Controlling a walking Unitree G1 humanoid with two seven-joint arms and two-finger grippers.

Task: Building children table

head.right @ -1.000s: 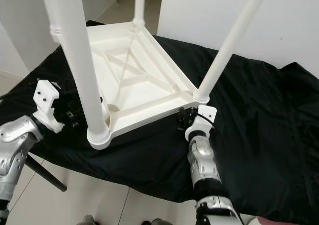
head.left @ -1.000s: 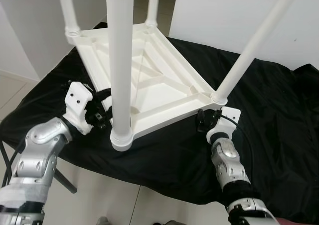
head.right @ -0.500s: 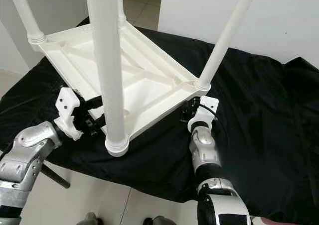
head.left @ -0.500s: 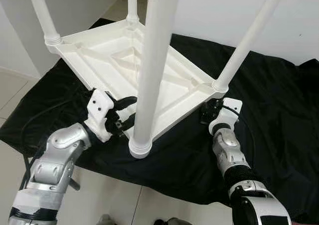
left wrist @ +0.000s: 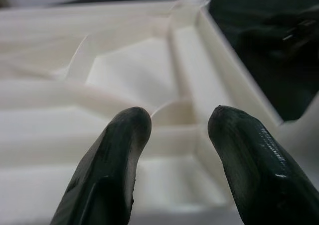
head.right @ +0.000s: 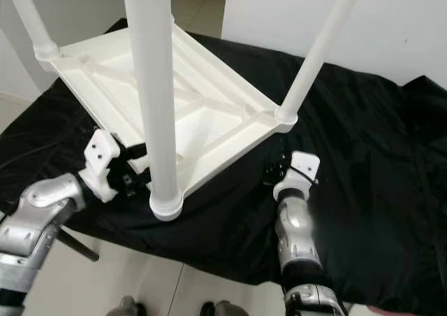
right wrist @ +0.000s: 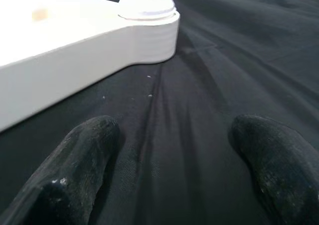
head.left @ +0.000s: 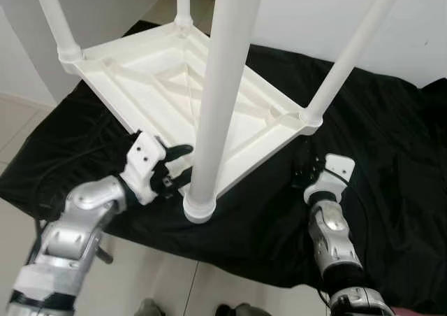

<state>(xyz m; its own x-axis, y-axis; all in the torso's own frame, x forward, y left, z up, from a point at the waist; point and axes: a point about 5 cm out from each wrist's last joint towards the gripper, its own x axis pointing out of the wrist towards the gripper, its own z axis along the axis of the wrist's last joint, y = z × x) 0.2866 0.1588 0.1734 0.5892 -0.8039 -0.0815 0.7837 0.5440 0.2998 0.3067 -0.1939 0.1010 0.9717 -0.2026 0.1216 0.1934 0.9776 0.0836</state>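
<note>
Right pincer [head.left: 304, 178] let go of the upturned white plastic children's table [head.left: 164, 85]

It had backed off toward 5 o'clock, fingers apart over the black cloth [head.left: 391, 141]; left pincer [head.left: 176, 168], open, stayed at the near rim.

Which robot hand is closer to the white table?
Left. The left gripper reaches over the upside-down white table at its near edge, fingers apart. The right gripper sits open on the black cloth, just off the table's corner.

table [head.left: 147, 85]: 1 | legs [head.left: 227, 85]: 4 | black cloth [head.left: 391, 141]: apparently 1 | hands [head.left: 174, 166]: 2
</note>
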